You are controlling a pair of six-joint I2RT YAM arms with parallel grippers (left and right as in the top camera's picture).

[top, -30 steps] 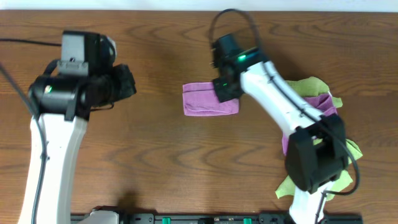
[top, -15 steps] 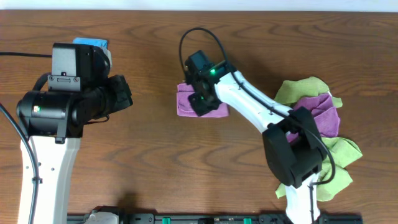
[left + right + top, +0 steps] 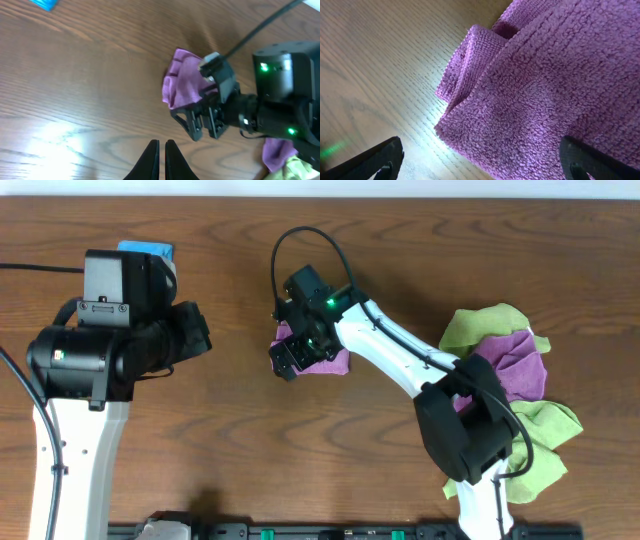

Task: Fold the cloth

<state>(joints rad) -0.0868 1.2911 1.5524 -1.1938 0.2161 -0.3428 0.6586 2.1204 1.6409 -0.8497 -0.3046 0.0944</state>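
Observation:
The cloth (image 3: 333,362) lies folded into a small lilac bundle at the table's centre; in the left wrist view the cloth (image 3: 181,86) has a rolled left edge. My right gripper (image 3: 287,362) hovers over its left edge with the jaws wide open. In the right wrist view the right gripper (image 3: 481,167) straddles the cloth (image 3: 540,90), one fingertip (image 3: 375,161) over bare wood, the other over the pile, gripping nothing. My left gripper (image 3: 161,156) is shut and empty, well left of the cloth, shown at the left gripper (image 3: 198,335) overhead.
A heap of light green cloths (image 3: 480,325) with another purple cloth (image 3: 515,365) lies at the right, under the right arm's base. A bright blue cloth (image 3: 147,249) sits at the far left, behind the left arm. The right arm's black cable (image 3: 300,240) loops above the cloth.
My right gripper moved left and down over the cloth and opened, and the cloth slid a little left. The left arm shifted a little at first, then stayed still.

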